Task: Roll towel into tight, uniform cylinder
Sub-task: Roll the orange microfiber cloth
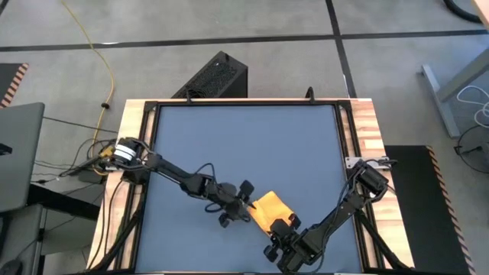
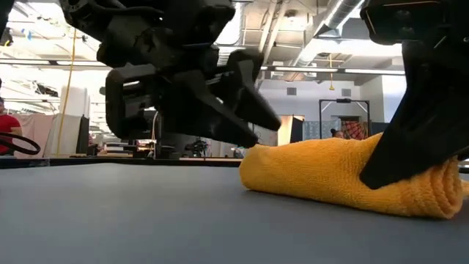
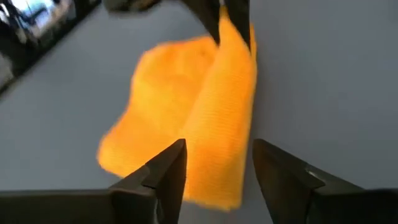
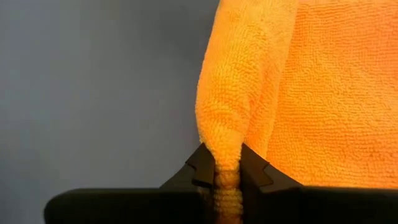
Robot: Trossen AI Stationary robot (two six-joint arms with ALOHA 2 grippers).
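Towel (image 1: 271,209), bright yellow-orange, lies partly rolled on the dark blue tabletop (image 1: 244,145), near the table's front edge and a bit right of centre in the high view, between the two grippers. In the low view towel (image 2: 344,176) reads as a squat rolled bundle flat on the table, layered spiral end showing at the picture's right side.

Right gripper (image 4: 222,172) is clamped on the towel: both dark fingers (image 4: 200,168) pressed together on a thin fold of cloth (image 4: 227,99), with the fold running between the tips and coming out behind them. Rest of the towel spreads away beyond the fingertips, to one side of the pinched fold. High view puts this gripper (image 1: 283,229) at the towel's front-right end, arm coming in from the right side of the table.

Left gripper (image 3: 217,163) fingers stand apart, not gripping. Towel (image 3: 186,118) lies just beyond and partly between the two fingertips (image 3: 171,165); a thicker rolled ridge of cloth runs through the gap; whether the tips touch the cloth I cannot tell. High view has the left gripper (image 1: 243,200) just beside the towel's left edge, arm stretched in from the table's left side.

Low view shows dark gripper bodies at both ends of the bundle, one leaning onto its right end
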